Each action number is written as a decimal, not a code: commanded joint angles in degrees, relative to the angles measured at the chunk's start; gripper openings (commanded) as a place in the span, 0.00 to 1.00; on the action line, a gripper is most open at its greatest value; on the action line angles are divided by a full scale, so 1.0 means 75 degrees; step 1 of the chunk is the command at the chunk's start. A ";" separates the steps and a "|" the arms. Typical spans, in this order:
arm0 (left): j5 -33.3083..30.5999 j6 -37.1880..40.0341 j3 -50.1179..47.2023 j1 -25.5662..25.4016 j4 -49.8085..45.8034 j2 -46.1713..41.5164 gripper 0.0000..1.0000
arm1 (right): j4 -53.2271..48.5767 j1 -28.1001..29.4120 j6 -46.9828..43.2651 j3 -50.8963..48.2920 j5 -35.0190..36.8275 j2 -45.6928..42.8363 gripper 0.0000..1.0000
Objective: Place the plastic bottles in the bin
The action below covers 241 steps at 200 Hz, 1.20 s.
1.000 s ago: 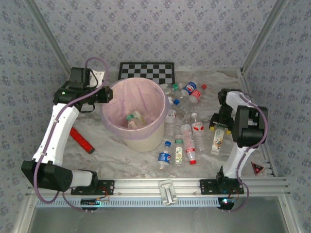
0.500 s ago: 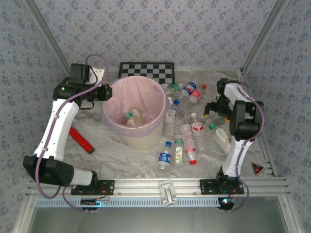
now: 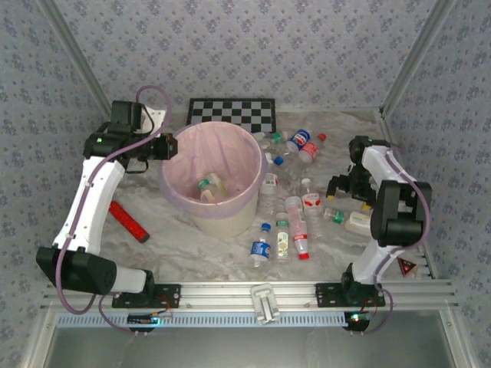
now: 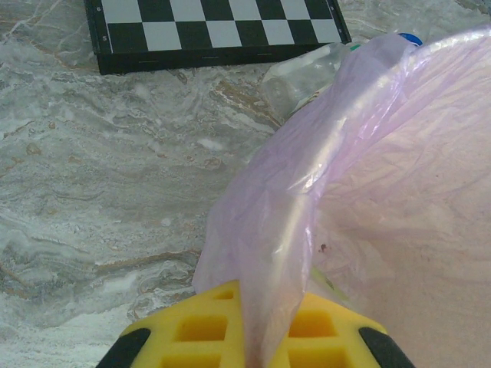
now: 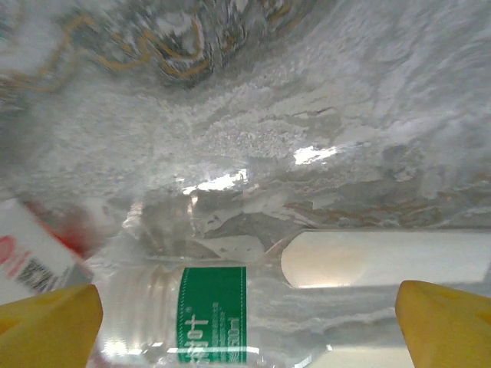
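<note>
The left claw [image 4: 265,337] is closed on the pink bag [image 4: 268,230] at the rim of the bin [image 3: 230,218], which stands on the counter [image 3: 176,245] left of centre with two plastic bottles [image 3: 207,188] lying inside it. The right claw [image 5: 245,322] stands wide apart and holds nothing, positioned low over a clear bottle with a green label [image 5: 211,314] lying on the counter. The remaining bottles [image 3: 282,239] lie scattered on the counter between the bin and the right arm
</note>
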 commanded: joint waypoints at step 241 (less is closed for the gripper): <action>0.0316 -0.0361 0.0313 0.0023 0.0193 -0.0090 0.00 | 0.4353 -0.2001 0.7006 -0.4151 -0.1198 -0.2692 1.00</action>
